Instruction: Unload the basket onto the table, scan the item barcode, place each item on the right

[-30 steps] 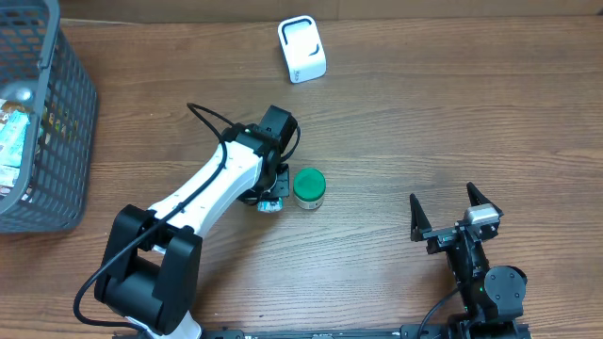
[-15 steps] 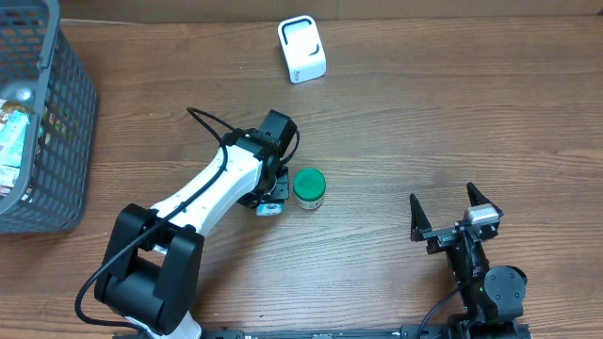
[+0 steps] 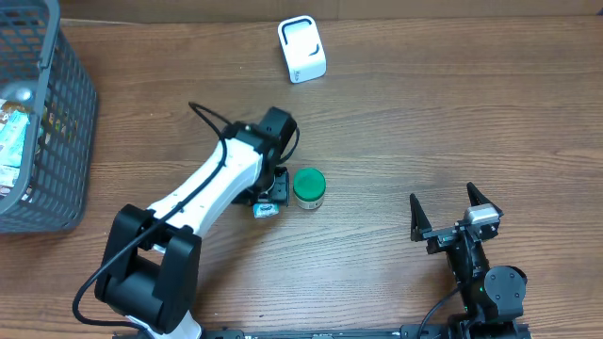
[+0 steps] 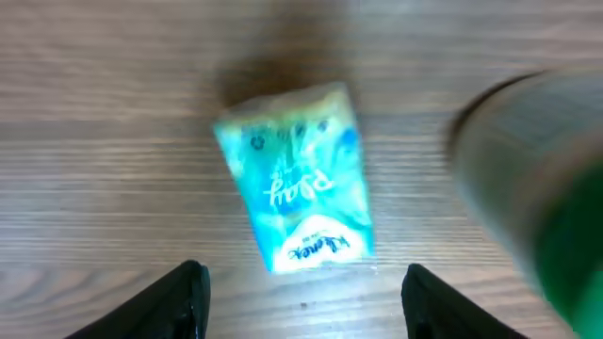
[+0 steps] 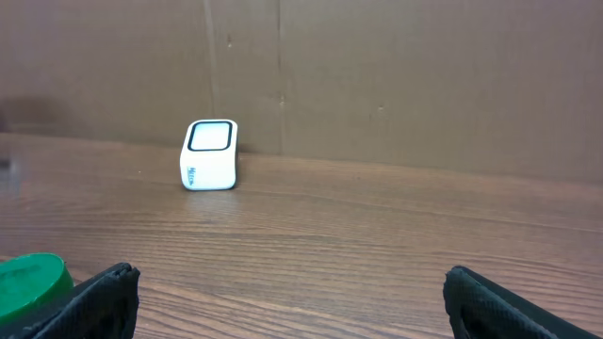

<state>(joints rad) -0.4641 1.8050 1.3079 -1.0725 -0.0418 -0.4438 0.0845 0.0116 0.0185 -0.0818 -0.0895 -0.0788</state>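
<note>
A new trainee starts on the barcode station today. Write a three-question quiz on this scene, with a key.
1. Multiple choice: the lid of the jar that stands beside the teal packet is A) green B) red C) yellow.
2. True or false: the right claw is shut on the packet.
3. Short answer: how does the left claw stand in relation to the packet?

Key
1. A.
2. False: the right claw is open and empty, well away from the packet.
3. It is open, with a finger on either side of the packet and neither touching it. The packet lies flat on the table.
</note>
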